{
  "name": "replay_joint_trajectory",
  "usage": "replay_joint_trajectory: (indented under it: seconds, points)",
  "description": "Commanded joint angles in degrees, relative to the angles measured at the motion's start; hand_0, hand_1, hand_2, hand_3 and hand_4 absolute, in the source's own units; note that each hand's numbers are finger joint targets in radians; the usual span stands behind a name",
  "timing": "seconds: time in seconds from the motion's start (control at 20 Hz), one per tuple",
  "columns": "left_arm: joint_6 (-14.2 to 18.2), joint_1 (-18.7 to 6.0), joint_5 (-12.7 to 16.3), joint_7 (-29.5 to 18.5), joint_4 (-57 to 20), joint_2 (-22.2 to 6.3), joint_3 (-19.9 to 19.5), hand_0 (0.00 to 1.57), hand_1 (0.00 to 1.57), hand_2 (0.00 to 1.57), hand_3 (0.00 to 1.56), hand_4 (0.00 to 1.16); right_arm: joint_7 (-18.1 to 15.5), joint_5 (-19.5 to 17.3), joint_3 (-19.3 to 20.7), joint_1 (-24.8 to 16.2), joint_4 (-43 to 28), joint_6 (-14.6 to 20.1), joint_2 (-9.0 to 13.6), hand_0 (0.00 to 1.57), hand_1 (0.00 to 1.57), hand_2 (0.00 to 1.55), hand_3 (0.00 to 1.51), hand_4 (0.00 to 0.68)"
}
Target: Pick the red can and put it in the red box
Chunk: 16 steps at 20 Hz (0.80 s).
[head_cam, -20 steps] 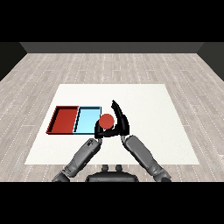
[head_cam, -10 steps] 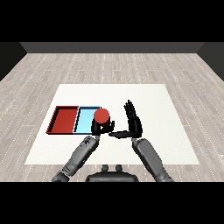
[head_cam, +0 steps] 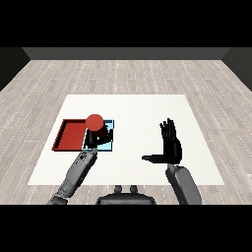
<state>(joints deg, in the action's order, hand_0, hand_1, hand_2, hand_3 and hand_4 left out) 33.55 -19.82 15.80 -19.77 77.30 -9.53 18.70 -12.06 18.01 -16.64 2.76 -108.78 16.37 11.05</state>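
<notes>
Our left robot hand point(head_cam: 97, 138) is curled round the red can point(head_cam: 95, 123), holding it upright above the light blue tray point(head_cam: 111, 143), close to the line where that tray meets the red tray point(head_cam: 69, 135). Our right robot hand point(head_cam: 172, 145) is open and holds nothing: its fingers point away from us, its thumb sticks out to the left, and it sits well apart from the can, toward the near right part of the white counter point(head_cam: 142, 110). We can read no brand, label or writing on the can or on either tray. The dark fingers cover the can's lower body, so we mostly see its round red top, and the hand and can hide much of the light blue tray. The two trays lie side by side touching, near the counter's left edge, the red one to the outside. Both grey forearms are cut off at the near edge of the view.
</notes>
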Motion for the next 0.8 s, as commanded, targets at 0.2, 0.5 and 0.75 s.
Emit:
replay_joint_trajectory:
  seconds: [0.2,0.5,0.75]
  points:
    - [-1.37,-2.03,-1.77,7.07,-1.21,-11.89,-8.25,1.57,1.57,1.57,1.49,1.11,-4.7,3.35,6.47,-10.35,1.73,-4.22,2.57,0.0,0.0,0.0,0.0,0.0]
    - [-6.36,-5.89,-4.5,12.77,-17.64,-20.82,-10.94,1.57,1.57,1.55,1.49,1.11,-5.39,2.85,6.71,-5.52,6.76,-4.73,0.76,0.0,0.0,0.0,0.0,0.0]
    - [-9.75,-6.35,-6.95,13.2,-33.6,-23.85,-11.25,1.57,1.57,1.55,1.47,1.05,-4.31,4.77,10.17,-5.13,7.99,-6.88,3.47,0.0,0.0,0.0,0.0,0.0]
